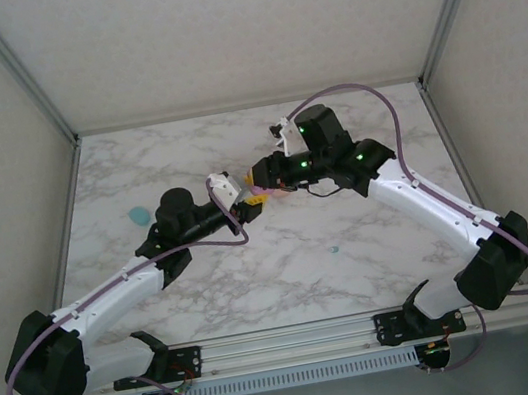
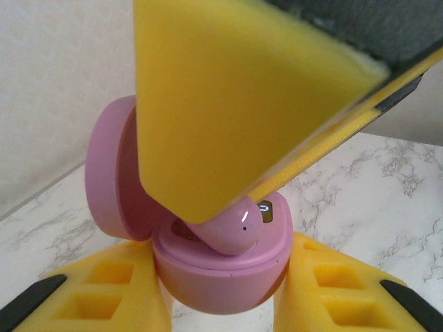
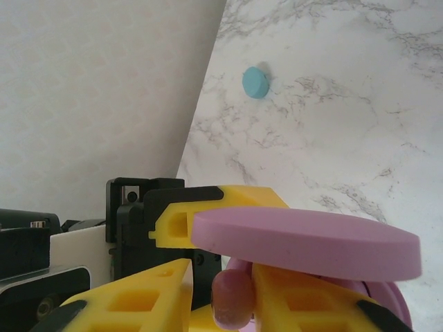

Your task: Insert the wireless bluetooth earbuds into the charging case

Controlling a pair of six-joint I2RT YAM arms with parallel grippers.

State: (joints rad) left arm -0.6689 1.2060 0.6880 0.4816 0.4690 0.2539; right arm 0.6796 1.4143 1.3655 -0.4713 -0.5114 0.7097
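Yellow finger [image 2: 228,104] of the right gripper [image 3: 223,308] looms closest in the left wrist view, pressing a pink earbud [image 2: 232,225] aslant into the well of the open pink charging case [image 2: 221,266]. The left gripper [image 2: 218,311] is clenched on that case's base.

From the right wrist, the bud sits between the right fingers, under the raised lid [image 3: 304,242]. Whether they pinch it or stand slack around it, I cannot tell. A teal disc [image 3: 255,82] lies well apart on the marble table [image 3: 332,104].

From above, both grippers meet mid-table, and a tiny teal bud [image 1: 333,249] lies nearer the bases.

The pink bud looks tilted rather than seated, so releasing now could let it tip out. A skewed push could twist the case in its grip.
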